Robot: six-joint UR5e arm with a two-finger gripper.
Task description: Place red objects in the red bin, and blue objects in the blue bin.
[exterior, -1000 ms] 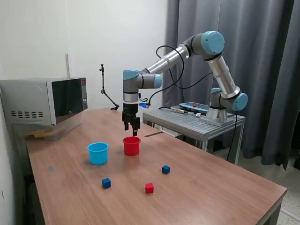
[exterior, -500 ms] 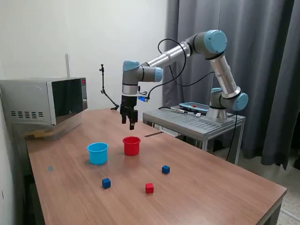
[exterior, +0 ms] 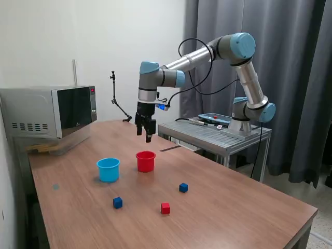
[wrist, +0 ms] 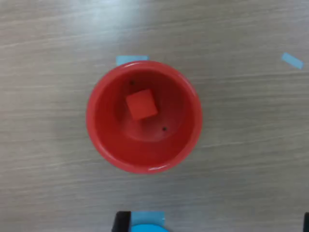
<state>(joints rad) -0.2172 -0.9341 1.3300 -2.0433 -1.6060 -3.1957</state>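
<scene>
My gripper point(exterior: 147, 137) hangs well above the red cup point(exterior: 146, 162), open and empty; one fingertip point(wrist: 122, 223) shows dark at the wrist view's edge. The wrist view looks straight down into the red cup point(wrist: 99, 140), where one red cube point(wrist: 141, 104) lies on the bottom. The light blue cup point(exterior: 108, 169) stands just to the exterior view's left of the red cup. On the table nearer the front lie a second red cube point(exterior: 165, 208) and two dark blue cubes point(exterior: 118, 202) point(exterior: 183, 187).
A microwave point(exterior: 49, 111) sits at the table's far left in the exterior view. A metal cart point(exterior: 215, 136) carrying the arm's base stands behind the table at the right. A thin stand point(exterior: 116, 98) rises at the back. Blue tape marks point(wrist: 132, 60) lie on the wood by the red cup.
The gripper has risen from just above the red cup's rim to well above it. Cups and cubes have not moved.
</scene>
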